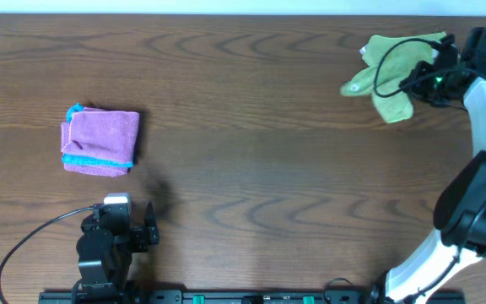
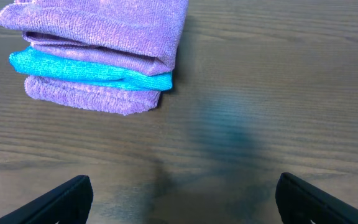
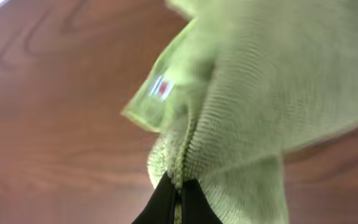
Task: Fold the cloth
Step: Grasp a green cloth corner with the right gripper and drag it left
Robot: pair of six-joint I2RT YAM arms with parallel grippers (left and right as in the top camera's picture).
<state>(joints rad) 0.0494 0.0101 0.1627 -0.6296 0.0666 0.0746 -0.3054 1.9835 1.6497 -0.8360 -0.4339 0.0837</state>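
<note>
- Pinching the cloth (image 1: 392, 74): the right jaws are pressed together on a bunched ridge of it, with no gap between the tips in the right wrist view.
- Position: the cloth sits at the far right corner of the counter (image 1: 251, 177), crumpled into a loose heap, not flat. A small white tag (image 3: 158, 87) shows on one loose edge.
- Cannot tell whether the cloth is clear of the counter or dragging on it.
- The left jaws are spread wide and hold nothing. They are by the near edge on the left side, facing the pink folded cloth (image 1: 99, 141) but apart from it.
- Progress, my estimate: early. No fold is made in the lime cloth; only the grasp is done.
- Left to do: bring it to open counter, spread it flat, lay edge on edge, and release.
</note>
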